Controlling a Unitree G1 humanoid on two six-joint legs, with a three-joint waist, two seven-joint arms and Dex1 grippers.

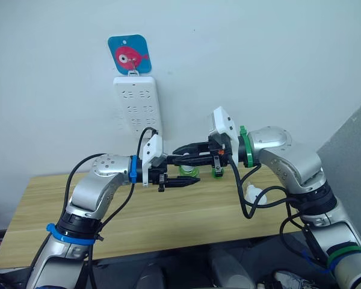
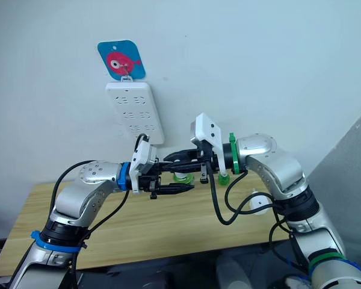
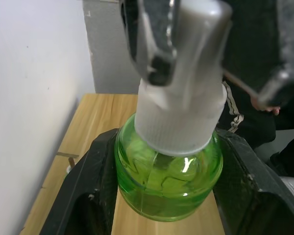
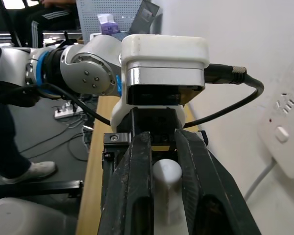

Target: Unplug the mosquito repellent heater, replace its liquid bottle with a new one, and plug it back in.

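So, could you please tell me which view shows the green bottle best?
The left wrist view: the bottle sits close up between the left hand's fingers. Both eye views show only green glimpses behind the hands; the right wrist view shows its white cap.

- No text, brand or number can be read anywhere.
- A pink fish sign is borne by the blue tag (image 1: pixel 129 55) on the wall.
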